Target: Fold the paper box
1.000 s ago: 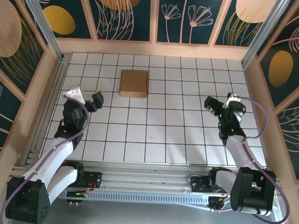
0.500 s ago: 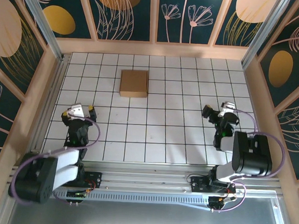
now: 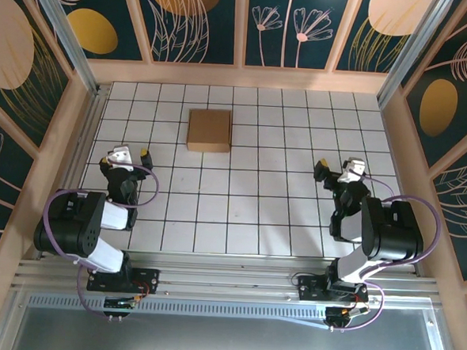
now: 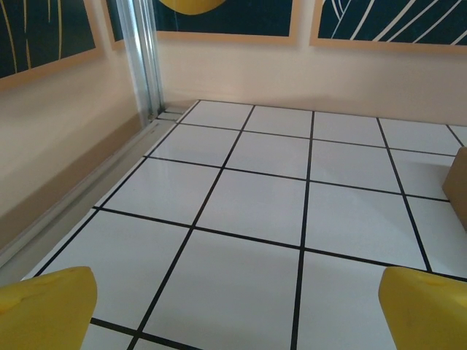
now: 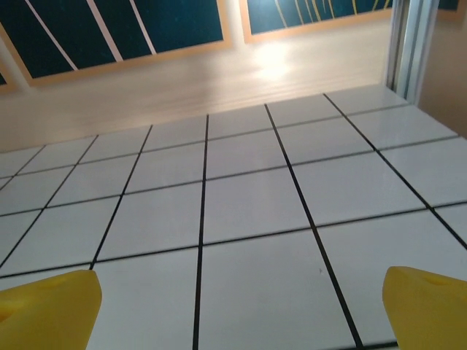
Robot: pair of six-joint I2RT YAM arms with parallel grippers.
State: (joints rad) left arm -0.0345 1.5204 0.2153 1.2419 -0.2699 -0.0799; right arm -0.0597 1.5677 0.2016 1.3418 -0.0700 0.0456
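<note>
The worktop (image 3: 247,215) is a white tiled surface with black grid lines. It is boxed in by wood-framed wall panels (image 3: 199,18) painted dark teal with leaf and flower shapes. Aluminium posts (image 3: 68,30) stand at the far corners, and an aluminium rail (image 3: 226,290) runs along the near edge under the arm bases. Purple cables (image 3: 421,226) loop around both arms.

The paper box (image 3: 209,131) is plain brown cardboard, folded up and closed. It lies flat on the far part of the worktop, left of centre and a couple of tile rows in from the back wall. Its sides run in line with the grid. From above it looks close to square, so I cannot make out a clear long axis. A brown edge of it shows at the right border of the left wrist view (image 4: 460,186).

The left claw (image 3: 125,154) sits near the left wall with its jaws spread wide and nothing between its yellow fingertips (image 4: 44,310). The right claw (image 3: 341,172) is over the right half of the worktop, also spread wide and holding nothing, with its fingertips (image 5: 430,306) framing bare tile. Both claws are well apart from the box, with only bare tile between.
</note>
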